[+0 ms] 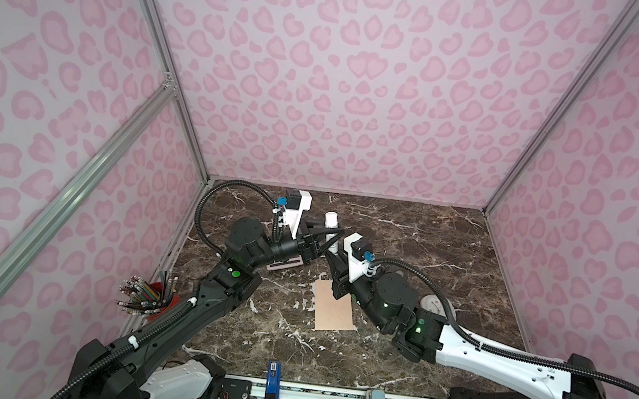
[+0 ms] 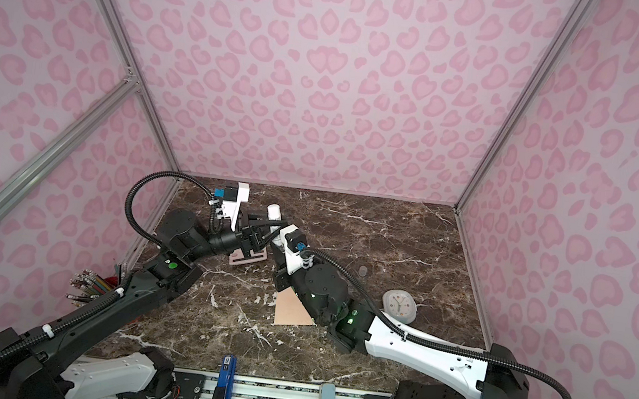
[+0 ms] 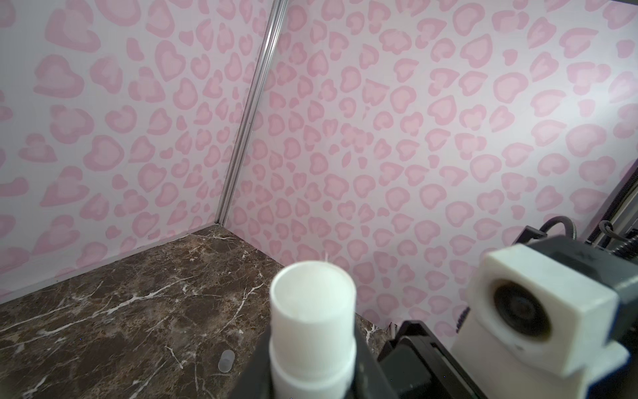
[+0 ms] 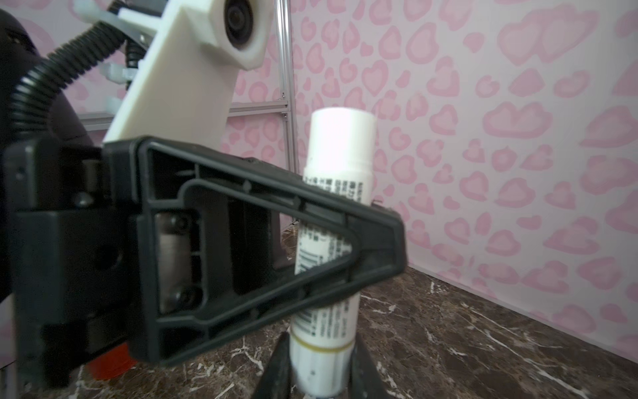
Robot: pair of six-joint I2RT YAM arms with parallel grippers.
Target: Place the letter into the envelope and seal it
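L gripper (image 1: 333, 234) clamped mid-body on white glue stick (image 4: 336, 155), R gripper (image 4: 319, 366) pinching its lower end, tube approx upright, peach envelope (image 1: 335, 307) flat on marble table (image 1: 429, 244)

2 black-and-white arms (image 1: 506, 359), ribbed black cables (image 1: 198, 214), green lights (image 1: 235, 274)

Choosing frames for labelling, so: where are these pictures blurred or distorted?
Right wrist view: the left hand looms close and soft, and the glue stick smears toward its base. Left wrist view: the stick's cap is soft, the table sharper. Both top views: even light, wide-angle splay of the walls.
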